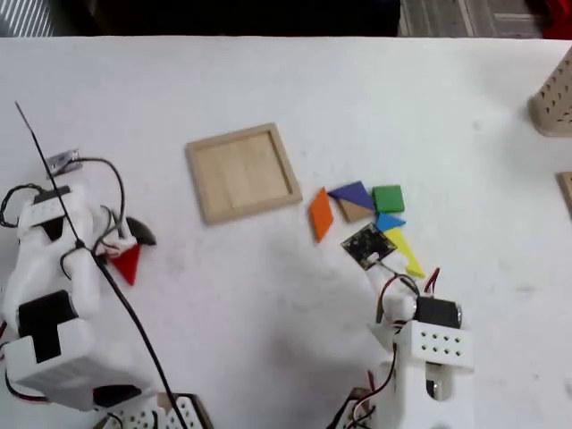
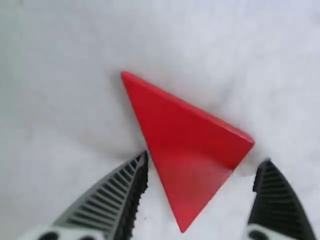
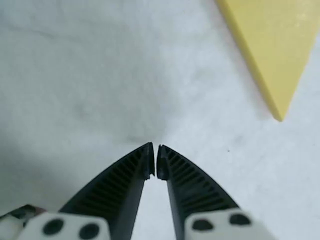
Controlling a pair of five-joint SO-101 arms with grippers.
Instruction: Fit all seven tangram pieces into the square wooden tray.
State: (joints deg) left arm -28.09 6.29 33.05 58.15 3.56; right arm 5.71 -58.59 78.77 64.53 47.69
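Your left tool (image 2: 204, 160) stands open astride the red triangle (image 2: 185, 140) on the desk (image 2: 60, 75), well apart from the tray (image 1: 230, 136). Seat it squarely across 2 edges before closing. Your right tool (image 3: 154, 161) is closed on nothing.

Left gripper (image 2: 205, 159), fingers spread apart, hangs low left of the tray (image 1: 241, 172); right gripper (image 3: 154, 150), fingers pressed together, low right of it.

I work over a white table (image 1: 268, 80) marked with faint grey smudges. At its far right edge I see a tan block (image 1: 556, 103) pierced with rows of small holes, and nearer along that edge a tan wooden corner (image 1: 567, 189)
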